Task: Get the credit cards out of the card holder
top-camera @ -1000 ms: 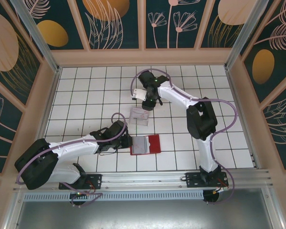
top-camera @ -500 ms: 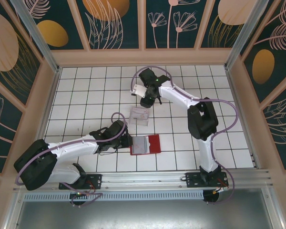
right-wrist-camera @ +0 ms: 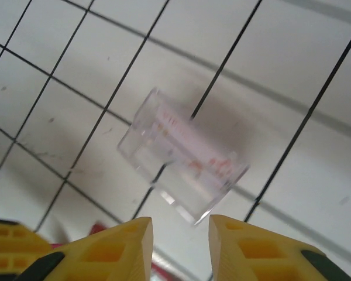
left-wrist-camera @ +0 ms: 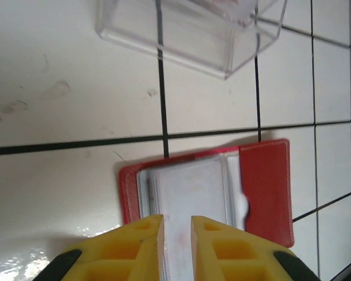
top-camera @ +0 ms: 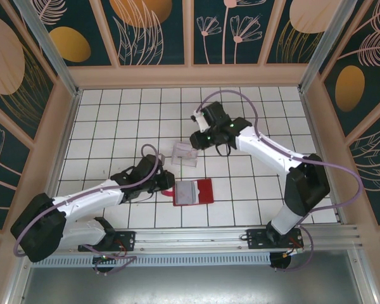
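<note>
The red card holder (top-camera: 205, 191) lies open on the white tiles, its flap (left-wrist-camera: 266, 187) folded out to the right. Whitish credit cards (top-camera: 187, 192) sit stacked in its left half (left-wrist-camera: 190, 187). My left gripper (top-camera: 169, 185) is at the holder's left edge. Its yellow jaws (left-wrist-camera: 176, 225) stand a narrow gap apart over the cards, and the top card's face shows through the gap. My right gripper (top-camera: 197, 140) hovers above and beside the clear box, open (right-wrist-camera: 180, 225), with nothing between its fingers.
A clear plastic box (top-camera: 185, 154) stands just beyond the holder (left-wrist-camera: 193, 35). In the right wrist view it is blurred, with faint reddish marks inside (right-wrist-camera: 181, 158). Wooden walls ring the tiled floor (top-camera: 114, 114), which has free tiles to the left and right.
The right arm has swung round to reach in from the right, its gripper staying near the clear box with jaws a little narrower. The left arm shifted slightly at the holder's edge. The holder stayed put.
</note>
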{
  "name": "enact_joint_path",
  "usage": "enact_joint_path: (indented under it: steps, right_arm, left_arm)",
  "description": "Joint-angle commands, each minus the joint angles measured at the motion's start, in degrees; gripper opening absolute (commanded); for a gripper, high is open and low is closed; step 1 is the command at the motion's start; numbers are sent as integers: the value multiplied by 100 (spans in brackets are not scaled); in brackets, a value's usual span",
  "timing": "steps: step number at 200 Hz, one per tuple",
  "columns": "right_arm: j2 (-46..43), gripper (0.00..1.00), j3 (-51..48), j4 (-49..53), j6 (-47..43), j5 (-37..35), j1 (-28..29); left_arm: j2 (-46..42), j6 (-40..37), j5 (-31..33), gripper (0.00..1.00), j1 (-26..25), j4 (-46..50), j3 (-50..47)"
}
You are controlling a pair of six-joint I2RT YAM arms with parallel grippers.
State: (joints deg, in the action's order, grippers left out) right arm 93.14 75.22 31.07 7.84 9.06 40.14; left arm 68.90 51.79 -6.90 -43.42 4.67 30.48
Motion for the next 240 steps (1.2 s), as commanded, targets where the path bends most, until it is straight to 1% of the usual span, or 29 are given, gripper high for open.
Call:
enact_joint_path:
  steps: [1, 24, 52, 91, 112, 138, 170, 182, 240]
  right_arm:
    - [-280, 31, -388, 175, 1488, -158, 433]
    - [-291, 33, -577, 435, 2132, -374, 857]
    - [-65, 32, -649, 746, 2884, -636, 1337]
    - [394, 35, -482, 1110, 3417, -875, 1863]
    - [648, 37, -387, 1195, 3511, -950, 2030]
    - [947, 39, -301, 1216, 3579, -967, 2176]
    - [1258, 40, -64, 1360, 3594, -967, 2309]
    - [1355, 40, 43, 1383, 3593, -1081, 2329]
    - [1855, 43, 344, 1463, 3536, -1086, 2407]
  left_arm:
    - [-204, -26, -329, 21, 383, -138, -196]
    - [-322, -219, -507, 22, 799, -66, -255]
    - [-316, -412, -604, 23, 1094, 44, -221]
    - [-325, -561, -759, 24, 1482, 69, -252]
    - [-316, -649, -805, 24, 1654, 118, -240]
    - [-327, -755, -799, 24, 1746, 215, -196]
    - [-368, -799, -770, 24, 1750, 315, -156]
    - [-386, -808, -769, 24, 1749, 325, -144]
    - [-439, -834, -752, 24, 1749, 321, -235]
